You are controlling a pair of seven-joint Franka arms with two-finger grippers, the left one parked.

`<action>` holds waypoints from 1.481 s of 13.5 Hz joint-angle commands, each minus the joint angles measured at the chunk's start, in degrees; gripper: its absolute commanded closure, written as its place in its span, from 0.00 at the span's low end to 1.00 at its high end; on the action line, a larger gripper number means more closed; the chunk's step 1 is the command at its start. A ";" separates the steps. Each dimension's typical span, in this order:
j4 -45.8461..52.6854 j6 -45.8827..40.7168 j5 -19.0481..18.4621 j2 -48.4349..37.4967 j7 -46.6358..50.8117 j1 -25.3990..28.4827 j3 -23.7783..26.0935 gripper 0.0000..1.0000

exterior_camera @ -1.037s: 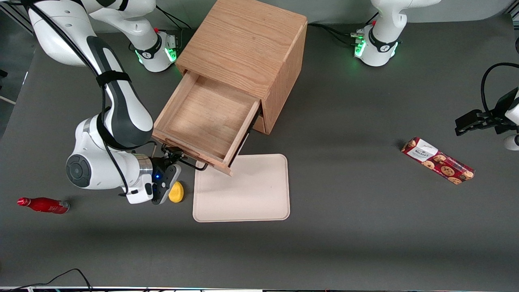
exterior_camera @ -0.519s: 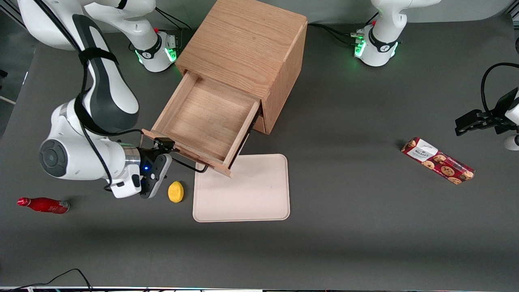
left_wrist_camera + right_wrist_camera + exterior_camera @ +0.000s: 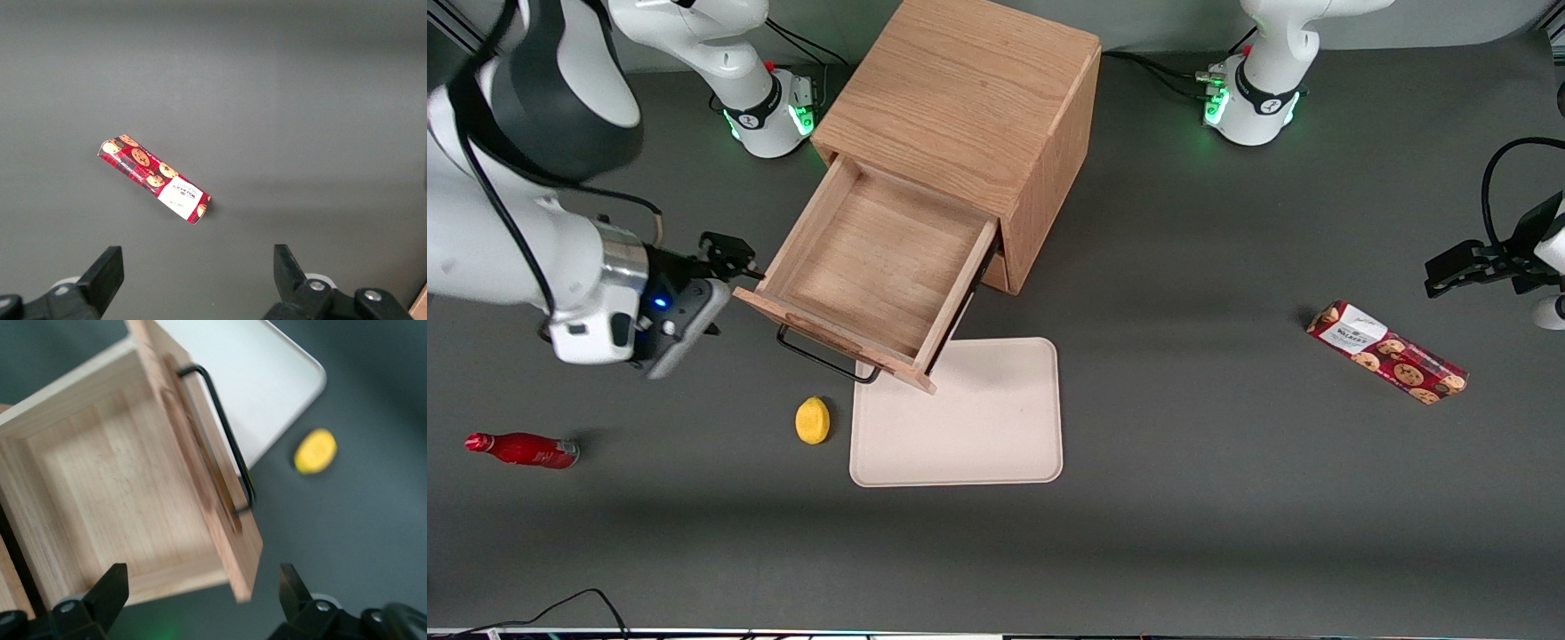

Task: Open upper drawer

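the upper drawer (image 3: 876,271) stands pulled well out of the oak cabinet (image 3: 969,107), its front panel overhanging one corner of the cream tray (image 3: 960,418) on the grey bench (image 3: 1227,489). the dark bar handle (image 3: 823,356) on that front panel is free, with nothing gripping it. the end effector (image 3: 725,258) hangs in the air just beside the drawer's front corner toward the working arm's end of the bench, apart from the handle; in the right wrist view its two fingers (image 3: 107,590) are spread wide with nothing between them. judged from this, the opening looks essentially done and the step in hand is the retreat. to do that well, the arm should lift up and away from the drawer's side wall so that no finger clips the projecting front corner or nudges the drawer back in, and it should keep clear of the yellow lemon (image 3: 812,420) lying on the bench near the tray. as for containers, the drawer is a shallow box whose wooden floor shows bare, and the tray likewise carries nothing. a red bottle (image 3: 520,449) lies on its side toward the working arm's end of the bench, and a biscuit packet (image 3: 1387,353) lies toward the parked arm's end, both well apart from the cabinet.
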 commanded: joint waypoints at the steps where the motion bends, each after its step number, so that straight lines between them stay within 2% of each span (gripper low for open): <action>1: -8.21 0.74 -4.44 -7.34 13.79 0.33 -0.54 0.00; 3: -12.25 1.35 -8.40 -11.48 19.17 0.42 -0.54 0.00; 7: -17.62 2.40 -8.68 -16.84 20.52 0.42 -7.21 0.02; 11: -25.78 6.18 -10.96 -24.40 20.43 -0.20 -9.23 0.00; 15: -26.52 6.36 -13.68 -26.26 20.34 -0.46 -10.91 0.00; 20: -23.08 5.66 -13.69 -24.33 20.95 -0.46 -11.97 0.00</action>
